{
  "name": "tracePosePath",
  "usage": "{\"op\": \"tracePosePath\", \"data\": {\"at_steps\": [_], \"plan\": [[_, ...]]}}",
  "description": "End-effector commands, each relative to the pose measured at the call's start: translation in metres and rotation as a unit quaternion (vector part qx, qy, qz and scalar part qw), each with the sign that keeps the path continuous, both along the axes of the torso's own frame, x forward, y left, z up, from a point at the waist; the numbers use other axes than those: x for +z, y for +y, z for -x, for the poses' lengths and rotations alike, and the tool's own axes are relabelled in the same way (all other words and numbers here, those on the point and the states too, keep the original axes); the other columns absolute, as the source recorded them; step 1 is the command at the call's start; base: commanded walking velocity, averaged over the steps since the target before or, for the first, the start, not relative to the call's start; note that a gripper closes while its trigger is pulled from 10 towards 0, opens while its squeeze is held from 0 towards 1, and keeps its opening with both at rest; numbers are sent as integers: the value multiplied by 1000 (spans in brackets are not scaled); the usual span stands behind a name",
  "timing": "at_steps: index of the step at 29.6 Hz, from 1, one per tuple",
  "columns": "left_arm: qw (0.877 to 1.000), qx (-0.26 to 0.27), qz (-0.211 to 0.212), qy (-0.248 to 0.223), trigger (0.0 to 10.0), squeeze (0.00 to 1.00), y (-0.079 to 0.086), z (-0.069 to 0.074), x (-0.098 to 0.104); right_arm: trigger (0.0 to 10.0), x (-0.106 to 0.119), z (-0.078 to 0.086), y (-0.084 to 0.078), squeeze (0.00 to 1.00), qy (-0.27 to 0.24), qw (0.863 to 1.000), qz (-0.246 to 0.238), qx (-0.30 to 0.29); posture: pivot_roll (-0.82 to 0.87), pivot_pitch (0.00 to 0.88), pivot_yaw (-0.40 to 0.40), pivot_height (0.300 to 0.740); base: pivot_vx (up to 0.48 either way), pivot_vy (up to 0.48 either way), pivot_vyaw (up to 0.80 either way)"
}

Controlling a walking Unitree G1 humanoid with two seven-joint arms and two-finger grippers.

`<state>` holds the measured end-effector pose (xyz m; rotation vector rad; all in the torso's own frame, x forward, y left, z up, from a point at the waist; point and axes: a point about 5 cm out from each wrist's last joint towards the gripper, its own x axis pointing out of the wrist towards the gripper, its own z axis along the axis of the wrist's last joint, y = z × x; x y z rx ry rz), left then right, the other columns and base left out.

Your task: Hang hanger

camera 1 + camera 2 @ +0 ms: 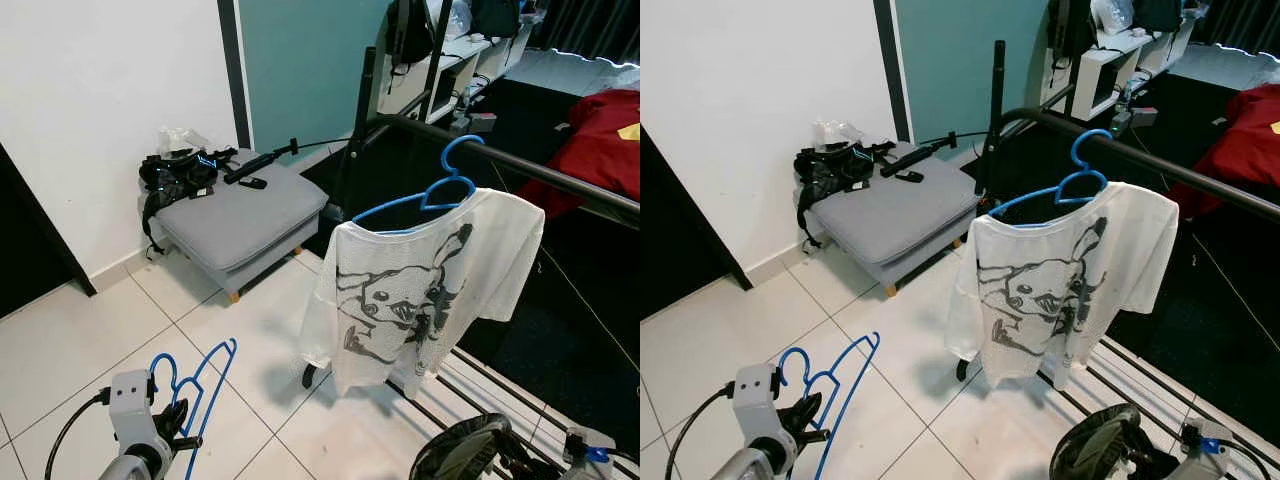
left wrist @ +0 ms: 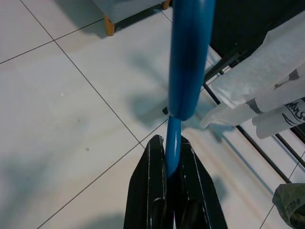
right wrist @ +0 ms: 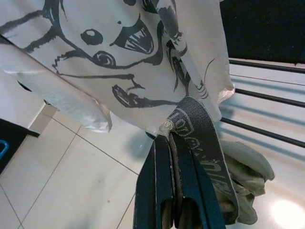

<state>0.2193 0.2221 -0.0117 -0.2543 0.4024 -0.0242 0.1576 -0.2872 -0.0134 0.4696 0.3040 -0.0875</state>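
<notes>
A blue plastic hanger [image 1: 200, 385], thin-barred with a curved hook, is held low over the tiled floor [image 1: 90, 340] by the left gripper [image 2: 172, 160]; its fingers [image 2: 147, 191] are clamped together on one bar, the rest rising beyond the fingertips. The right gripper [image 3: 170, 143] is closed on a grey-green garment with a lettered waistband [image 3: 200, 143], just in front of a white printed T-shirt [image 1: 420, 290] hung on a second blue hanger [image 1: 440, 185] from a dark rail [image 1: 560, 175].

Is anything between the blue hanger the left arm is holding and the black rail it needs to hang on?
The white printed T-shirt on its own blue hanger already hangs on the black rail, directly between it and the held blue hanger; the rail beside it is bare.
</notes>
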Motion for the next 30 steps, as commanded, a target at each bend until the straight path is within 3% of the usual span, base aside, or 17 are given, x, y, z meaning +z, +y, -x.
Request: {"op": "tracePosePath", "data": {"at_steps": [1,7,13,16,23,26,29,30], "plan": [[1000,2,-6,8,10000,0,2,2,-2,10000,-4,4,0,0,10,1000,-6,-6,54,85,-18,740,0,0,0],[1000,5,-7,6,10000,0,2,0,-1,10000,-4,2,-1,0,10,1000,-6,-6,51,78,-19,740,0,0,0],[999,13,-36,-3,10000,0,3,-2,1,10000,-4,-2,-1,0,11,1000,-3,-8,34,60,-15,740,0,0,0],[988,-12,-152,-15,10000,0,-3,-5,4,10000,-4,-8,-3,0,10,1000,1,-15,26,37,-23,740,0,0,0],[978,-12,-203,-33,10000,0,-6,-8,9,10000,-2,-16,-5,0,13,1000,3,-7,33,36,-52,740,0,0,0],[958,-5,-285,-23,10000,0,0,-6,9,10000,-1,-22,-6,0,13,1000,3,-1,44,32,-68,740,0,0,0],[954,5,-301,-18,10000,0,3,-5,8,10000,-1,-24,-6,0,13,1000,3,0,39,27,-65,740,0,0,0],[947,3,-321,-16,10000,0,3,-5,8,10000,-1,-25,-6,0,13,1000,3,0,41,24,-64,740,0,0,0]]}}
